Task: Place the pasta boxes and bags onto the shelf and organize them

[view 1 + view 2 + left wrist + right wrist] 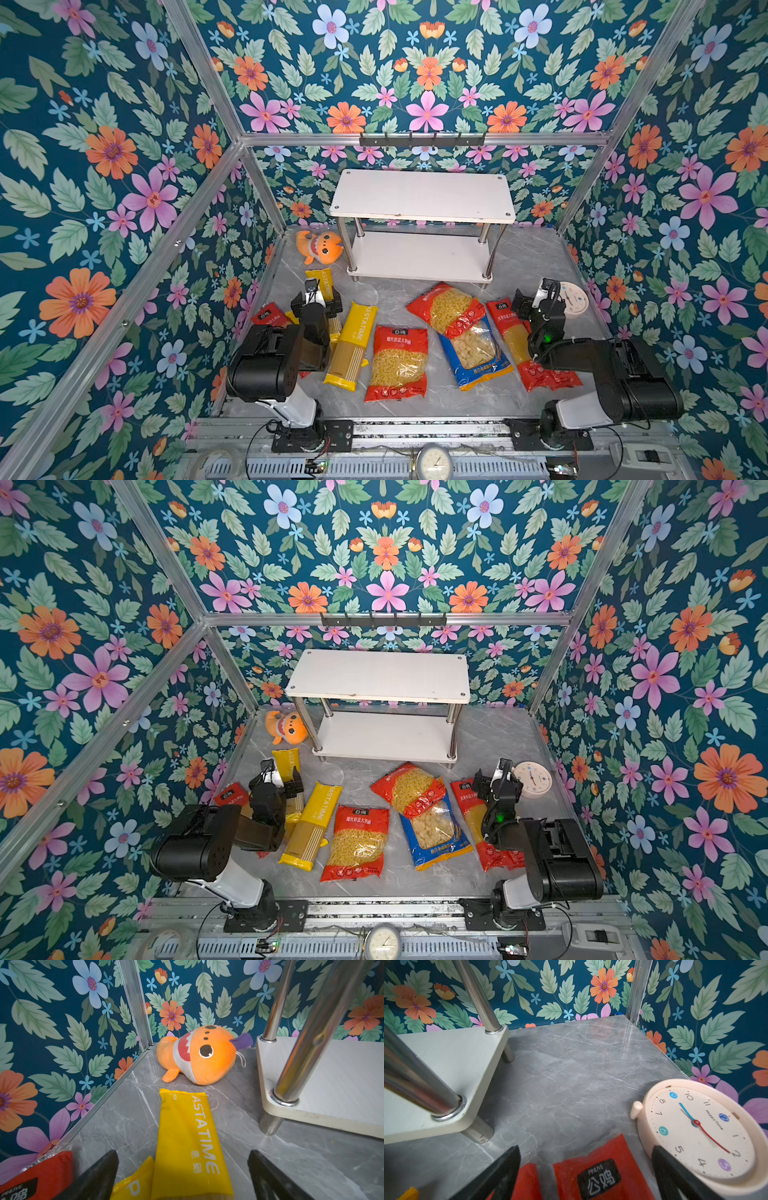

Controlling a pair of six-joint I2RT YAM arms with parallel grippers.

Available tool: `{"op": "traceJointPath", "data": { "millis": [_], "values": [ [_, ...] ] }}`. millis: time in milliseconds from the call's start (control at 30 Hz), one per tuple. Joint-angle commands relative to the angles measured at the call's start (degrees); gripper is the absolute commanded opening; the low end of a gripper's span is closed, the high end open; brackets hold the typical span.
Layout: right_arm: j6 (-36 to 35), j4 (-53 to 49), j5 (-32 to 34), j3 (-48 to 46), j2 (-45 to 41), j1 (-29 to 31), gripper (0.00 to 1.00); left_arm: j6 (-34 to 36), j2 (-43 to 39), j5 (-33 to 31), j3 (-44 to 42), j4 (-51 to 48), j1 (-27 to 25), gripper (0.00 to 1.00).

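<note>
Pasta packs of red, yellow and blue plastic lie in front of the white two-tier chrome-legged shelf. Left gripper stands wide astride a yellow PASTATIME spaghetti pack; right gripper, equally wide, above a red spaghetti pack.

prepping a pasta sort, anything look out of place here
Two non-pasta items: an orange plush toy lies on its side beside the shelf, and a clock lies at the far right. One red bag overlaps the blue-and-yellow bag.
</note>
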Motion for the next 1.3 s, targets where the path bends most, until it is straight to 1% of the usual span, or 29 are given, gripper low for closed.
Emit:
{"op": "traceJointPath", "data": {
  "millis": [0, 1267],
  "values": [
    [-0.05, 0.79, 0.19, 0.27, 0.12, -0.01, 0.99, 0.10, -0.07, 0.26, 0.04, 1.00, 0.08, 1.00],
    [-0.23, 0.96, 0.37, 0.19, 0.17, 0.17, 0.99, -0.18, -0.10, 0.97, 0.38, 0.37, 0.55, 1.00]
  ]
}}
